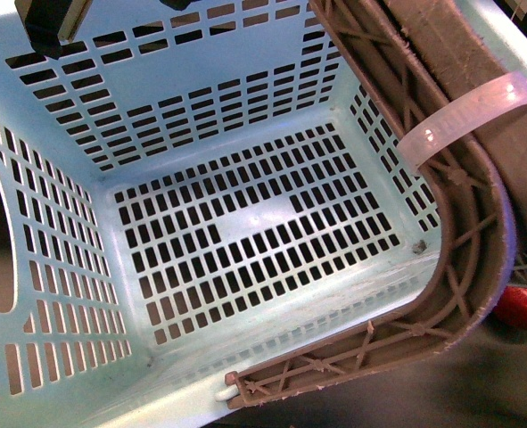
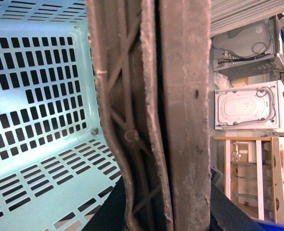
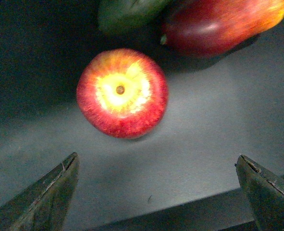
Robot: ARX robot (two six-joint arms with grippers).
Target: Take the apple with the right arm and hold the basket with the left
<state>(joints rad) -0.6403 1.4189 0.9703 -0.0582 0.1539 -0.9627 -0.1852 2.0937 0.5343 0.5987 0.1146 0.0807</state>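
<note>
The mint-turquoise basket (image 1: 245, 223) fills the front view, empty, its brown ribbed handles (image 1: 459, 267) bound by a white zip tie (image 1: 464, 116). In the left wrist view my left gripper (image 2: 166, 211) is shut on the brown handles (image 2: 180, 96), with the basket's slotted wall (image 2: 36, 96) beside them. In the right wrist view the red apple (image 3: 122, 92) with a yellow patch round its stem dimple lies on a dark grey surface. My right gripper (image 3: 161, 192) is open, its fingers spread wide, a short way from the apple and not touching it.
A dark green fruit (image 3: 127, 14) and a larger red-and-yellow fruit (image 3: 218, 24) lie just beyond the apple. A bit of red shows past the basket's handle (image 1: 523, 308). Shelves and white appliances (image 2: 250, 108) stand in the background.
</note>
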